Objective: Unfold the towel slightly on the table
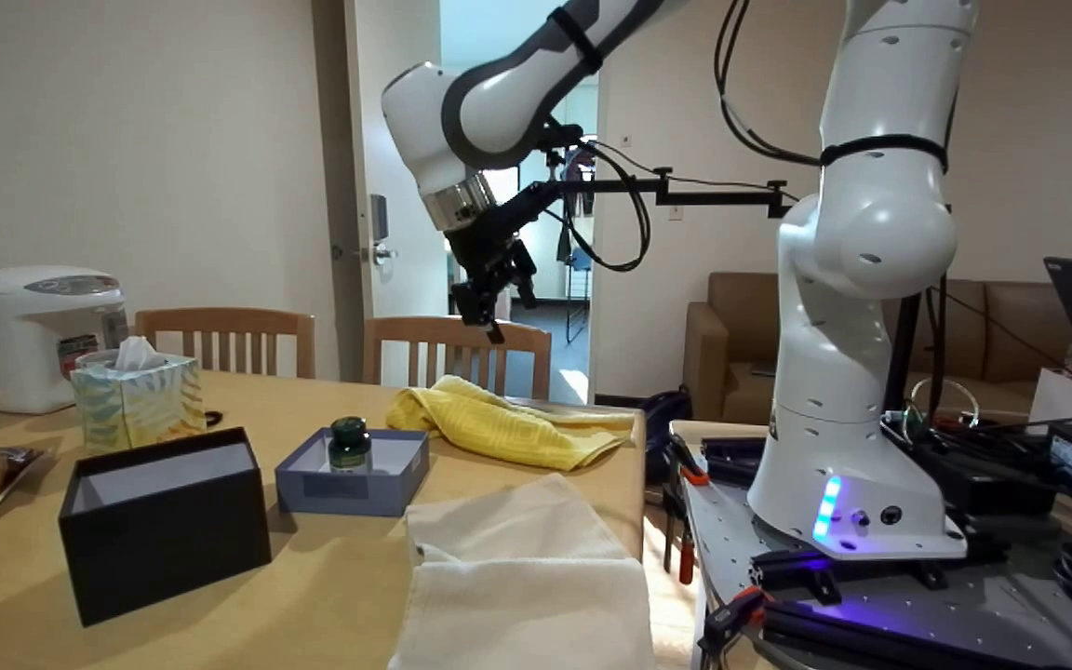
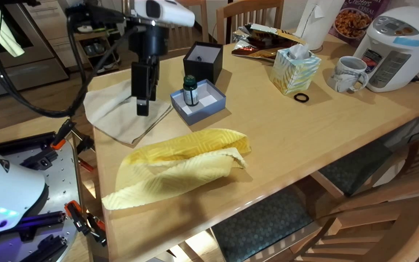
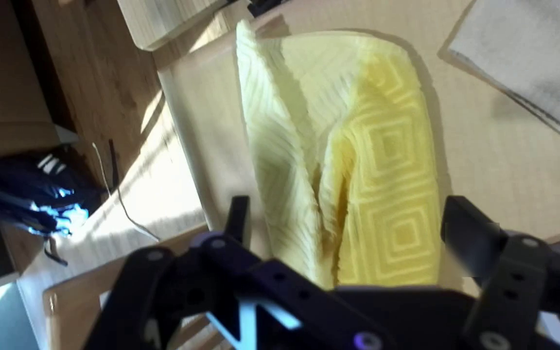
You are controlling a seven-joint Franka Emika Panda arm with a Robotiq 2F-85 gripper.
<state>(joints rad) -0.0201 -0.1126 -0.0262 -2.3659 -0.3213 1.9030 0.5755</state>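
The end effector (image 3: 348,214) hangs well clear above the counter (image 2: 286,134), its jaws spread wide with nothing between them. Below, the towel (image 2: 182,171) lies bunched near the counter's corner in two long ridges with a furrow between, the deeper yellow one nearer the blue box (image 2: 209,111); it should handle as light, limp and hard to harm, its raised pattern giving good purchase. I'd pinch the pale flap (image 3: 280,165), on the side away from the box, by its edge, one layer only, since a deeper bite would likely lift the whole bundle.
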